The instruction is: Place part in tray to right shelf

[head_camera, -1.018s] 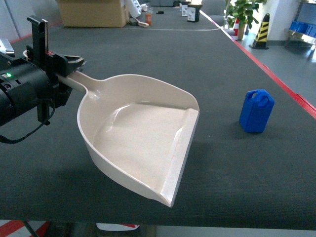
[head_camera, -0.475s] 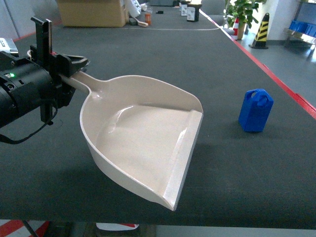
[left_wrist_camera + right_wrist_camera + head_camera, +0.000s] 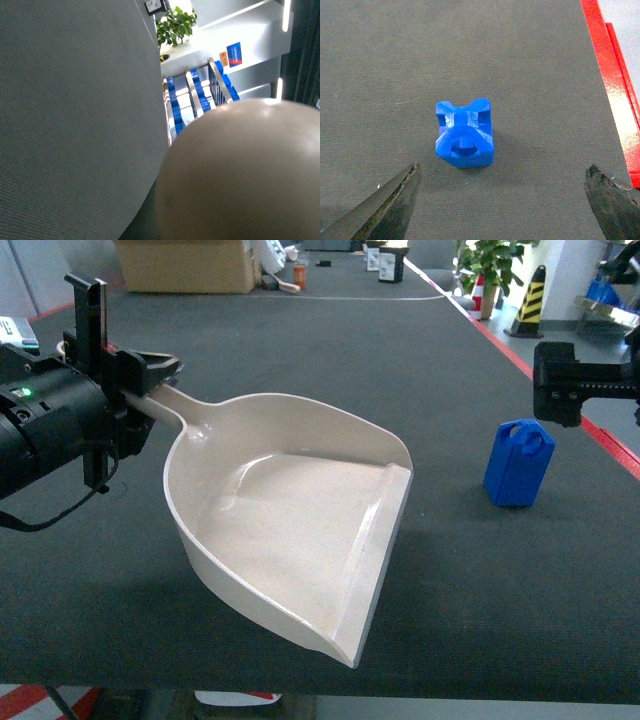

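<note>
— So where does the part stand from the right gripper?

— Just ahead of it and below, on the dark mat. In the right wrist view it sits between the two spread fingertips, nearer the left one, touching neither. The jaws gape wide and hold nothing.

— And its long axis?

— Upright; the wrist camera looks down on its chamfered top.

— Which arm is nearer?

— The right, plainly. The left gripper is clamped on the handle of the tray, which lies well to the part's left.

— Then the move?

— Likely a short advance and descent to centre the jaws over the part. A shelf rail shows in the head view.
</note>
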You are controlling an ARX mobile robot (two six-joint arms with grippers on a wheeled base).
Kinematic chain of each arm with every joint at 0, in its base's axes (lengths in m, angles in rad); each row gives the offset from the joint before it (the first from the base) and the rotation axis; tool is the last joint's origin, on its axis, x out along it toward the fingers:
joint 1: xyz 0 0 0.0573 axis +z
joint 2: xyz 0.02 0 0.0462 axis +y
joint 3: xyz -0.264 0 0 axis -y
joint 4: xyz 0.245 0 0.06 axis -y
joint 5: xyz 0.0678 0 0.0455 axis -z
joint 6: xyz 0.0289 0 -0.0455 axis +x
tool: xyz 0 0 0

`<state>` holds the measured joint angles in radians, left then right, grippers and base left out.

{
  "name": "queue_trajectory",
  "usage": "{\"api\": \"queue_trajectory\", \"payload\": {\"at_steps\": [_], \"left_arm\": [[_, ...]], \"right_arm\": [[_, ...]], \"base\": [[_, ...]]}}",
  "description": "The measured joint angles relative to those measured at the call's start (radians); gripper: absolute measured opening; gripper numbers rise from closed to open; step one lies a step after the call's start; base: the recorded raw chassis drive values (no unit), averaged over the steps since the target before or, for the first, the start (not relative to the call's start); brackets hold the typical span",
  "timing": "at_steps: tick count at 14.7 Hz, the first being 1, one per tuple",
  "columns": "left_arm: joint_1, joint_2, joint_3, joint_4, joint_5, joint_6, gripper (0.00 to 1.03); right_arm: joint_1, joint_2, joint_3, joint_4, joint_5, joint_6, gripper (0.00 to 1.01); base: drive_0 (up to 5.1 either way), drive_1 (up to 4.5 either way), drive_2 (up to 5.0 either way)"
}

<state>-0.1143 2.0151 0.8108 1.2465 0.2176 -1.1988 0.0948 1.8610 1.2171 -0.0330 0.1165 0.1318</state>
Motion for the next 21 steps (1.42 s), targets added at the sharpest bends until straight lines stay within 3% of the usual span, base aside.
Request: {"api": "queue_trajectory", "payload": {"at_steps": [3, 4, 5, 6, 7, 8, 11, 14, 17, 18, 19, 21], "left_arm": [[0.0, 0.0, 0.0, 0.0, 0.0, 0.0, 0.14], [0.0, 0.0, 0.0, 0.0, 0.0, 0.0, 0.14], [0.0, 0.0, 0.0, 0.0, 0.0, 0.002, 0.14], [0.0, 0.0, 0.0, 0.0, 0.0, 0.002, 0.13], [0.0, 0.0, 0.0, -0.001, 0.0, 0.002, 0.13], [0.0, 0.0, 0.0, -0.001, 0.0, 0.002, 0.13], [0.0, 0.0, 0.0, 0.0, -0.001, 0.002, 0.13], [0.0, 0.0, 0.0, 0.0, -0.001, 0.002, 0.13], [0.0, 0.0, 0.0, -0.001, 0.0, 0.002, 0.13], [0.0, 0.0, 0.0, 0.0, 0.0, 0.002, 0.13], [0.0, 0.0, 0.0, 0.002, 0.0, 0.002, 0.13], [-0.001, 0.0, 0.0, -0.002, 0.0, 0.002, 0.13]], "right_arm": [[0.019, 0.172, 0.215, -0.095, 0.019, 0.018, 0.98], [0.051, 0.299, 0.353, -0.139, 0.038, 0.021, 0.98], [0.056, 0.373, 0.376, -0.172, 0.069, 0.055, 0.62], [0.113, 0.179, 0.209, -0.057, -0.002, 0.059, 0.46], [0.209, -0.008, 0.153, -0.021, -0.095, 0.071, 0.46], [0.243, -0.058, 0.14, -0.01, -0.123, 0.084, 0.46], [0.28, -0.101, 0.125, 0.0, -0.152, 0.097, 0.46], [0.343, -0.148, 0.1, 0.005, -0.197, 0.135, 0.46], [0.378, -0.153, 0.096, -0.006, -0.221, 0.162, 0.46], [0.401, -0.152, 0.087, -0.005, -0.23, 0.183, 0.46], [0.445, -0.129, 0.066, -0.005, -0.252, 0.242, 0.46], [0.48, -0.068, 0.043, -0.009, -0.268, 0.331, 0.46]], "base": [[0.0, 0.0, 0.0], [0.0, 0.0, 0.0], [0.0, 0.0, 0.0], [0.0, 0.0, 0.0], [0.0, 0.0, 0.0], [0.0, 0.0, 0.0], [0.0, 0.0, 0.0], [0.0, 0.0, 0.0], [0.0, 0.0, 0.0], [0.0, 0.0, 0.0], [0.0, 0.0, 0.0], [0.0, 0.0, 0.0]]}}
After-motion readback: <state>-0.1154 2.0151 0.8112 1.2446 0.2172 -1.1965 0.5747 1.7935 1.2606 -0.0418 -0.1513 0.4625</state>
